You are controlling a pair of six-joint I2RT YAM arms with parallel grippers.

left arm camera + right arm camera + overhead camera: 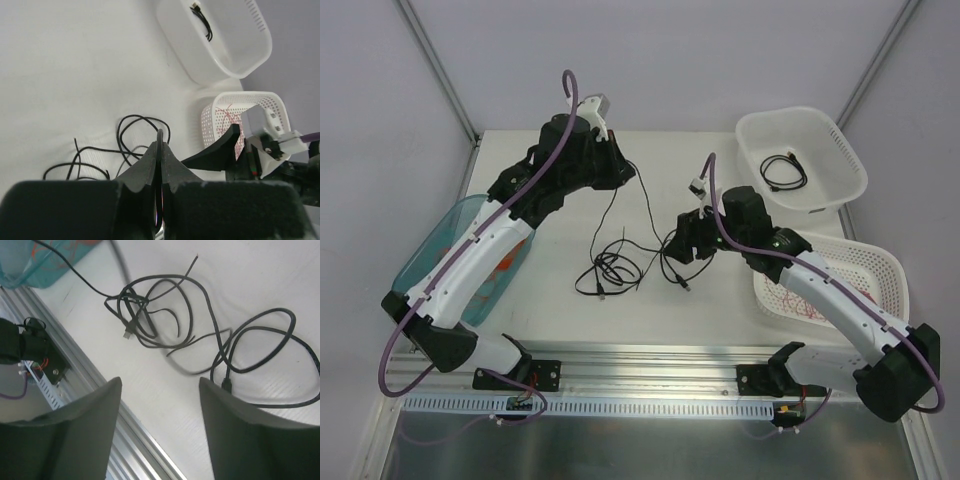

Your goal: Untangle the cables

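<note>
Black cables [612,268] lie in a loose tangle on the white worktop [660,318], between the two arms. Note that the left end effector [160,142] is clamped shut on one strand, which runs from there down to the tangle. The right end effector [160,385] stands open well above the loops on the tangle's right side; you will see nothing between its fingers.

A robotics lab test cell: plain white counter [555,312] walled by pale panels [670,60] on grey metal struts [435,65], two black-and-white robot arms [470,250] bolted to a slotted aluminium rail [650,365].
</note>
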